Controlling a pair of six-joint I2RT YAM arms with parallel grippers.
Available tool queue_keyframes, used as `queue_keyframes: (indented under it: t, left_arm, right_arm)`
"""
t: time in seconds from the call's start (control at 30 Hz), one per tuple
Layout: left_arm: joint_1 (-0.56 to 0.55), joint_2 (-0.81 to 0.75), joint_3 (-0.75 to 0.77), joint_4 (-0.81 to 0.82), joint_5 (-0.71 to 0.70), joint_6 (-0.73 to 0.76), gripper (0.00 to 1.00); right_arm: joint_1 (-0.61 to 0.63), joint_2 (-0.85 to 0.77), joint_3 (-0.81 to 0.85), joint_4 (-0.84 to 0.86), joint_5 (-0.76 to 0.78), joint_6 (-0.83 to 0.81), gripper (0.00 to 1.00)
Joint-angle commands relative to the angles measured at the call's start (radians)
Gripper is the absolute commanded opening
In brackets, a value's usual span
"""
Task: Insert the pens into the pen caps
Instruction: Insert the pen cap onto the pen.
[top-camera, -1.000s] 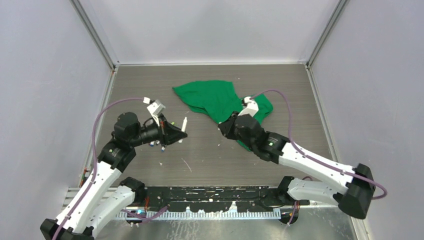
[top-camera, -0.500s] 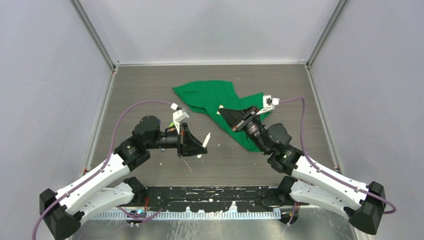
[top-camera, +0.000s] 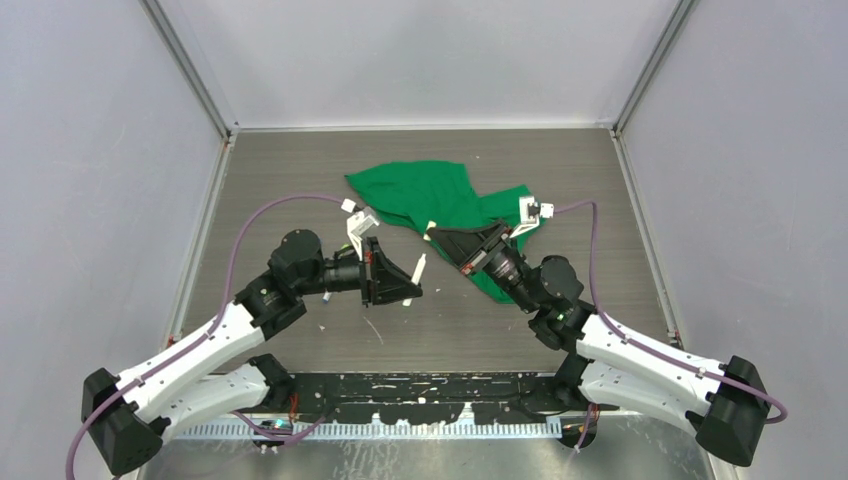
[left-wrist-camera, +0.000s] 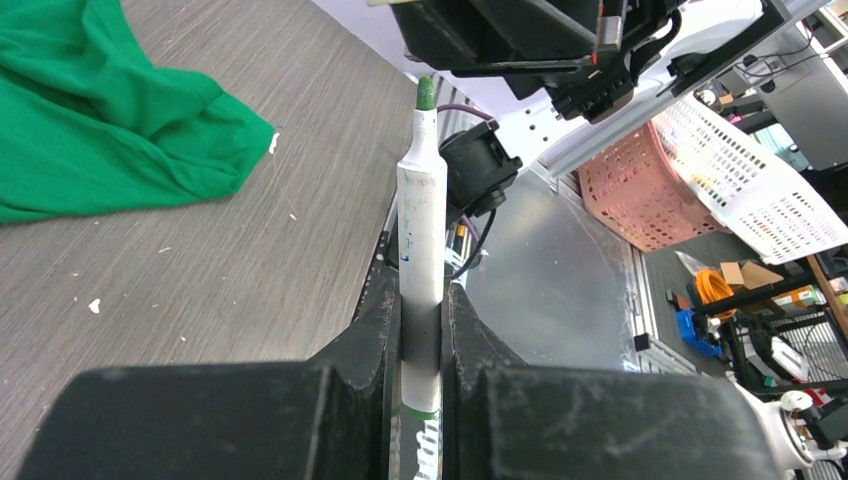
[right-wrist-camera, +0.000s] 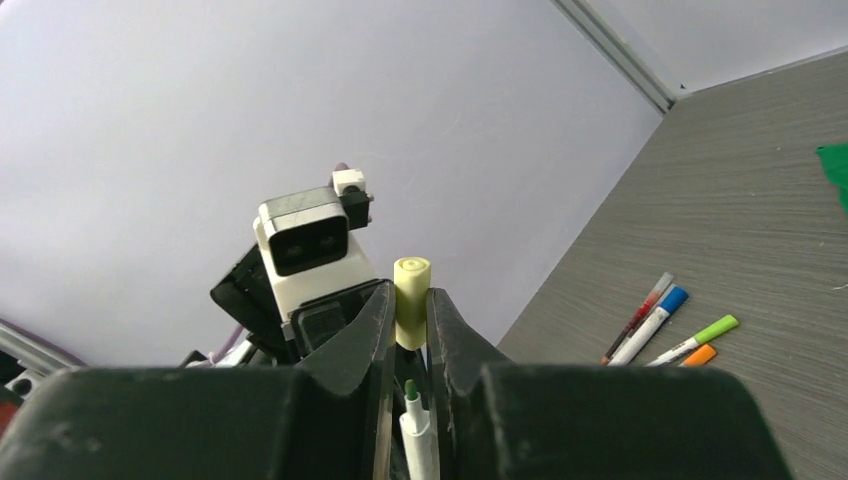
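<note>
Now grips a white, green-tipped pen (left-wrist-camera: 421, 230) low on its barrel in the clenched jaws of the left gripper (left-wrist-camera: 422, 300), tip reaching well beyond them. Pinches a pale yellow cap (right-wrist-camera: 411, 290) in the right gripper (right-wrist-camera: 405, 312), jaws clenched on it, just above the pen's tip; touching or apart, cannot tell. Beyond, more pens (right-wrist-camera: 655, 318) flat on the tabletop (right-wrist-camera: 760, 200), beside a green cloth (top-camera: 430, 195).

White pen (left-wrist-camera: 421, 230), bare green tip, in my left gripper (left-wrist-camera: 421, 305), aimed at pale-yellow cap (right-wrist-camera: 411, 295) in my right gripper (right-wrist-camera: 408, 325); gap between. Four more pens (right-wrist-camera: 655, 322) lying flat.
</note>
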Motion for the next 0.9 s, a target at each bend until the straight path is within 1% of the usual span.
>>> queue_keyframes:
  t: [0.0,0.57,0.87]
  left_arm:
    - [-0.003,0.003,0.023,0.098,-0.01,-0.028,0.0]
    - [-0.003,-0.027,0.013,0.115,-0.039,-0.042,0.0]
    - [-0.003,-0.028,0.015,0.132,-0.026,-0.052,0.0]
  right_arm:
    - [-0.001,-0.003,0.023,0.086,-0.061,-0.012,0.01]
    - [-0.001,-0.047,-0.003,0.066,-0.076,-0.055,0.01]
    - [-0.001,-0.037,-0.004,0.071,-0.09,-0.057,0.01]
